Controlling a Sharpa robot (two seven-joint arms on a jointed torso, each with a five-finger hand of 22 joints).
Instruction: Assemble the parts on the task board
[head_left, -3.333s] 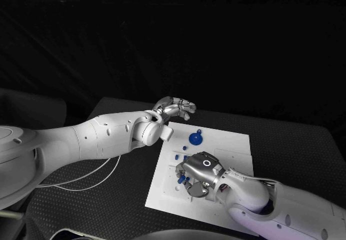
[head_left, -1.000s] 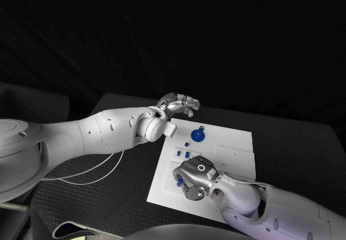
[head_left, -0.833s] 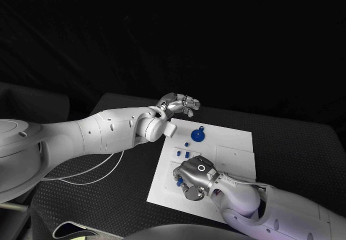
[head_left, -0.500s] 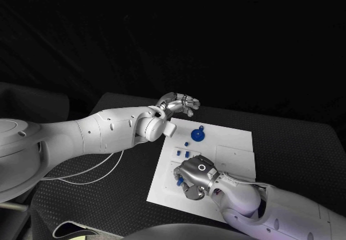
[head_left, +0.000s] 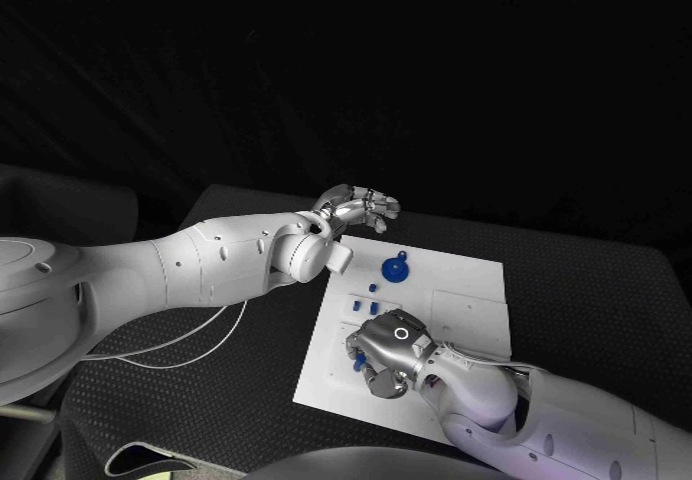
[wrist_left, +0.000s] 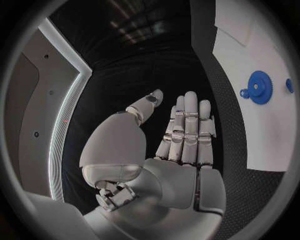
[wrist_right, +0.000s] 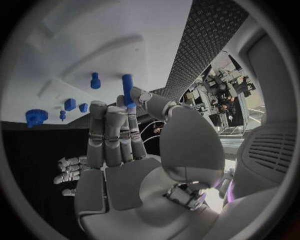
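The white task board (head_left: 454, 320) lies in the middle of the table. A blue gear (head_left: 397, 270) sits on its far left part, with small blue parts (head_left: 374, 290) just nearer. My right hand (head_left: 387, 355) hovers low over the board's near left part. In the right wrist view, this right hand (wrist_right: 131, 150) pinches a blue peg (wrist_right: 127, 84) between thumb and finger, the other fingers straight. Another blue peg (wrist_right: 95, 80) stands in the board (wrist_right: 75, 45). My left hand (head_left: 361, 208) is raised beyond the board's far left corner; its fingers (wrist_left: 187, 125) are stretched out, holding nothing.
The black textured table (head_left: 216, 400) surrounds the board. White cables (head_left: 188, 345) trail under my left arm on the left side. In the left wrist view the gear (wrist_left: 257, 87) lies on the board (wrist_left: 250, 45) off to the side of the left hand.
Over the last second the right hand has turned only slightly over the board's near left part, still pinching the peg. The left hand has stayed in place.
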